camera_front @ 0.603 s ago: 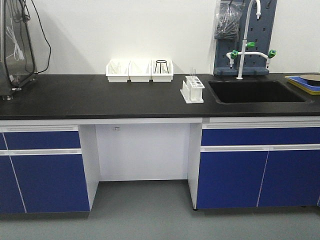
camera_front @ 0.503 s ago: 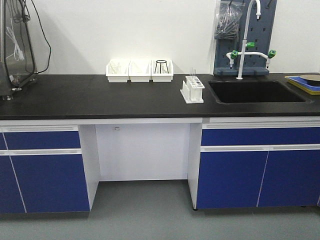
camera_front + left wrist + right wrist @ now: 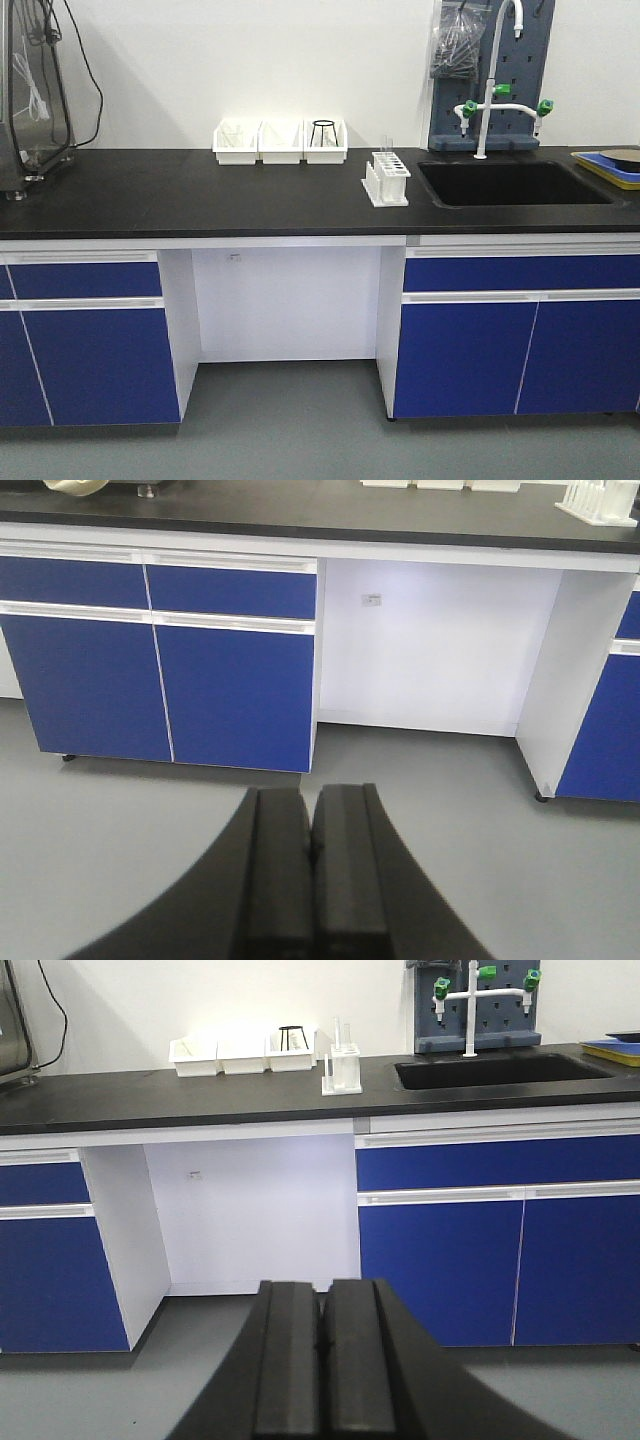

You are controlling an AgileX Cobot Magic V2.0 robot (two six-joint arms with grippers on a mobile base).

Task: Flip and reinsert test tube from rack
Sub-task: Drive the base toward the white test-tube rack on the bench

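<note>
The white rack point(image 3: 386, 179) stands on the black counter point(image 3: 200, 195) just left of the sink. A slim clear test tube point(image 3: 385, 146) rises from its back row. The rack point(image 3: 342, 1071) and its tube point(image 3: 336, 1032) also show in the right wrist view, and the rack's corner point(image 3: 600, 500) shows in the left wrist view. My left gripper point(image 3: 311, 810) is shut and empty, at about counter height, far from the counter. My right gripper point(image 3: 322, 1305) is shut and empty, also at about counter height in front of the cabinets. Neither arm shows in the front view.
Three white bins point(image 3: 279, 142) stand at the back wall, one holding a black ring stand point(image 3: 322, 131). A sink point(image 3: 510, 183) with a tap point(image 3: 490, 90) lies right of the rack. A yellow tray point(image 3: 608, 166) is far right, equipment point(image 3: 30, 100) far left. Blue cabinets point(image 3: 90, 330) flank a knee gap.
The front view has shifted very slightly to the right. Nothing on the counter has moved.
</note>
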